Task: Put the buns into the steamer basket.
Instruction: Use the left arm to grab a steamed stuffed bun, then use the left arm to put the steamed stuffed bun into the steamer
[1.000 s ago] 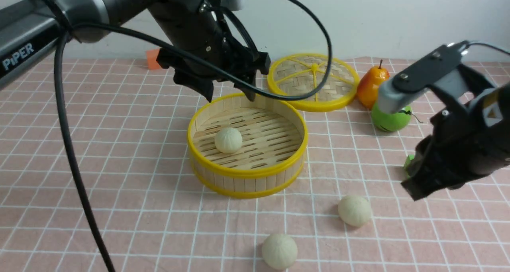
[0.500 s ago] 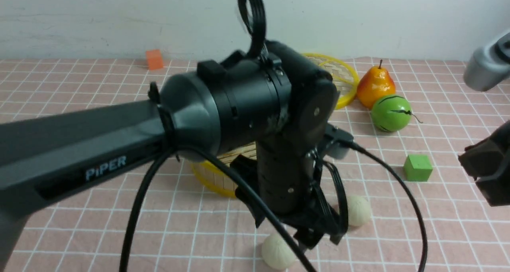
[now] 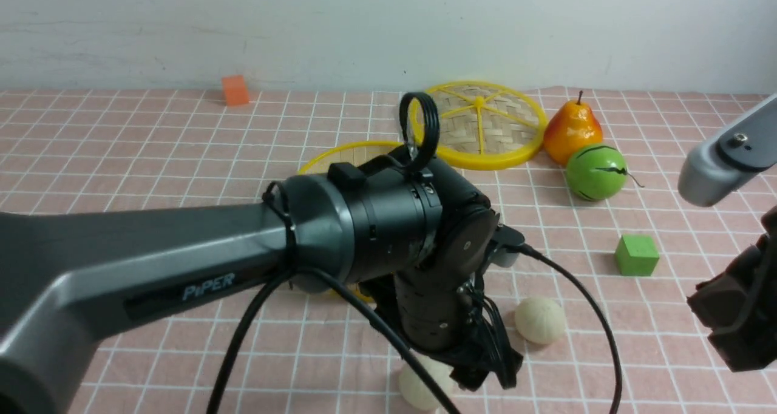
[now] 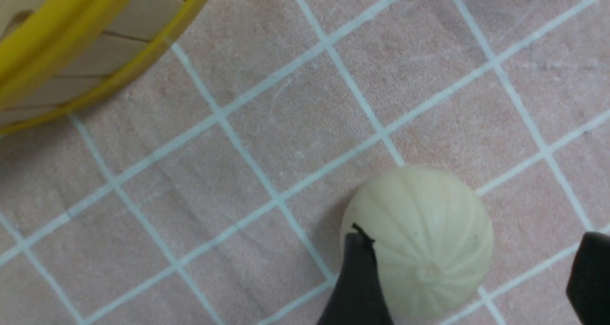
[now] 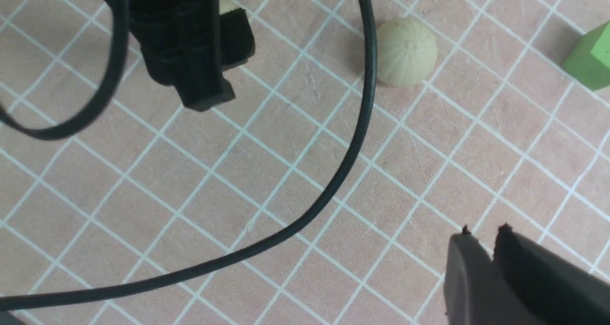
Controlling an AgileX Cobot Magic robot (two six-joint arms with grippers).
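Note:
The nearest bun (image 3: 420, 388) lies on the cloth at the front; in the left wrist view (image 4: 419, 239) it sits between my left gripper's fingers. My left gripper (image 3: 479, 377) (image 4: 472, 268) is open and low over it; one finger (image 4: 357, 277) is at the bun's side and the other (image 4: 591, 277) stands apart. A second bun (image 3: 540, 320) (image 5: 406, 52) lies to the right on the cloth. The steamer basket (image 3: 346, 153) (image 4: 71, 53) is mostly hidden behind my left arm, and the third bun is hidden. My right gripper (image 3: 734, 329) (image 5: 482, 232) is slightly open and empty at the right edge.
The woven yellow-rimmed lid (image 3: 479, 122) lies behind the basket. A pear (image 3: 567, 132) and a green striped fruit (image 3: 596, 172) stand at the back right, with a green cube (image 3: 636, 255) (image 5: 591, 58) nearer. An orange cube (image 3: 235, 90) sits far back left. My left arm's cable (image 5: 333, 191) loops over the cloth.
My left arm has swung from above the basket to the front and come down over the nearest bun. My right arm has drawn back to the right.

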